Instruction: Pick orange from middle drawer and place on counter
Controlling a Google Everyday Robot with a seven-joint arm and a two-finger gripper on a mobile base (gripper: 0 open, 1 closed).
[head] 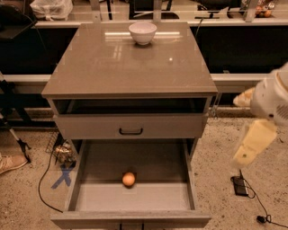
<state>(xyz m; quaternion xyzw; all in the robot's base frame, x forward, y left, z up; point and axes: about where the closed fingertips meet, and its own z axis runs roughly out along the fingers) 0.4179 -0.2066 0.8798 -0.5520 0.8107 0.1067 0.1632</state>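
Observation:
The orange [128, 179] lies on the grey floor of the open middle drawer [85, 179], near its centre front. The counter [130, 67] is the glossy grey-brown top of the cabinet, with a white bowl [142, 32] at its far edge. My arm comes in from the right edge. Its cream-coloured gripper [252, 144] hangs to the right of the cabinet, outside the drawer, a little above counter height. It holds nothing that I can see.
A shut upper drawer with a black handle [131, 131] sits above the open one. A black device with a cable [240, 185] lies on the floor at right. Cables and blue tape [63, 176] lie at left. A cluttered shelf [216, 13] runs behind.

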